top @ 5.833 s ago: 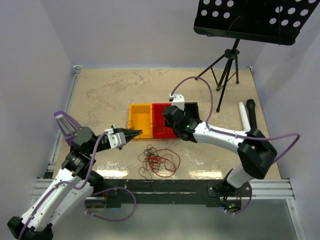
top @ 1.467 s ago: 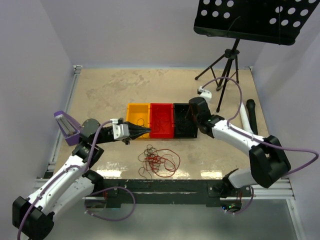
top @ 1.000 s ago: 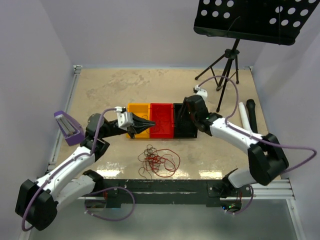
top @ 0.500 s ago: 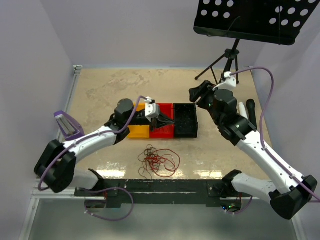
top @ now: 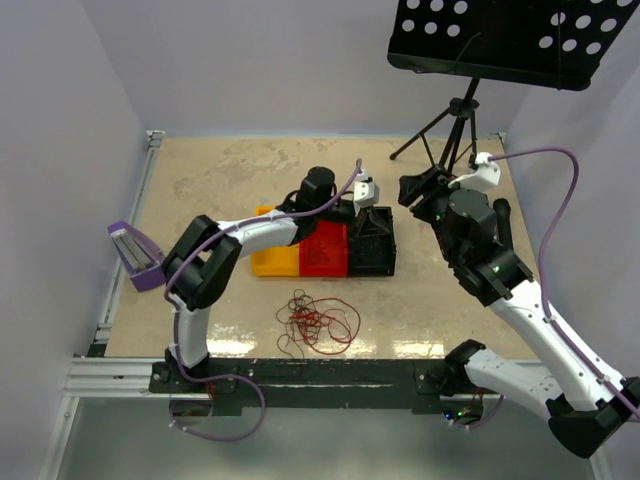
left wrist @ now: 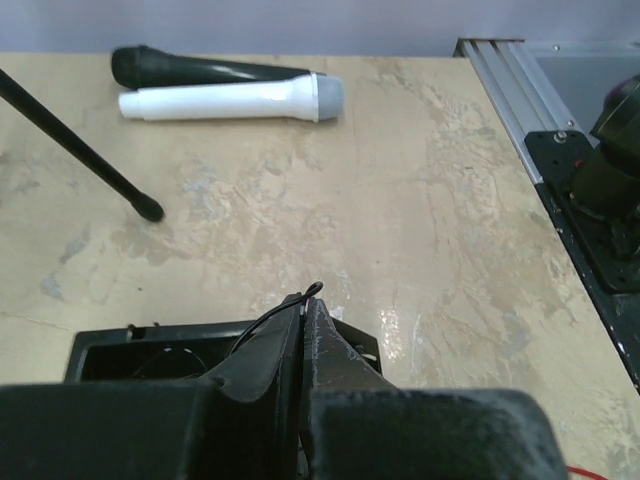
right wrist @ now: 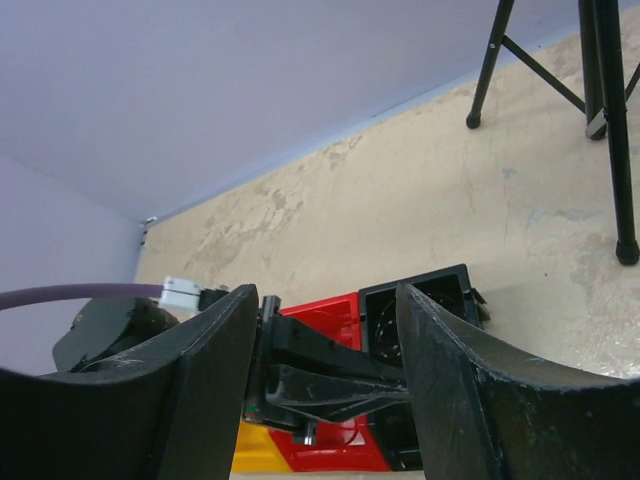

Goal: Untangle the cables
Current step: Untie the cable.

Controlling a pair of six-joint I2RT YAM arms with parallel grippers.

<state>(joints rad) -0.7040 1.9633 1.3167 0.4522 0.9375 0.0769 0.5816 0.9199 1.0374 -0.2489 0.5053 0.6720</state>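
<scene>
So the left gripper (left wrist: pixel 305 305) is reached way out over the black bin (top: pixel 388 256). Its fingers are pressed tight together, pinching a dark strand (left wrist: pixel 268 322) right at the tips. A little end of the strand pokes out past the tips and the rest curves down toward the bin. I can't make out how far down it goes.

The right gripper (right wrist: pixel 325 300) is up in the air on the far right side of the bins, spread wide with nothing in it. Through its own camera you look between the two fingers straight at the left gripper, with the red bin (top: pixel 322 268) and black bin under it.

The main snarl (top: pixel 318 322), mostly red with some dark loops, is sitting on the table (top: pixel 220 180). It's on the near side of the bins, roughly in front of the red one and not touching it. Neither gripper is near it.

The bins sit in a row, touching: yellow bin (top: pixel 272 265), red, black, left to right. A music stand (top: pixel 455 130) is at the far right corner. A white tube (left wrist: pixel 225 100) and a black stick (left wrist: pixel 180 68) lie side by side on the table's right side.
</scene>
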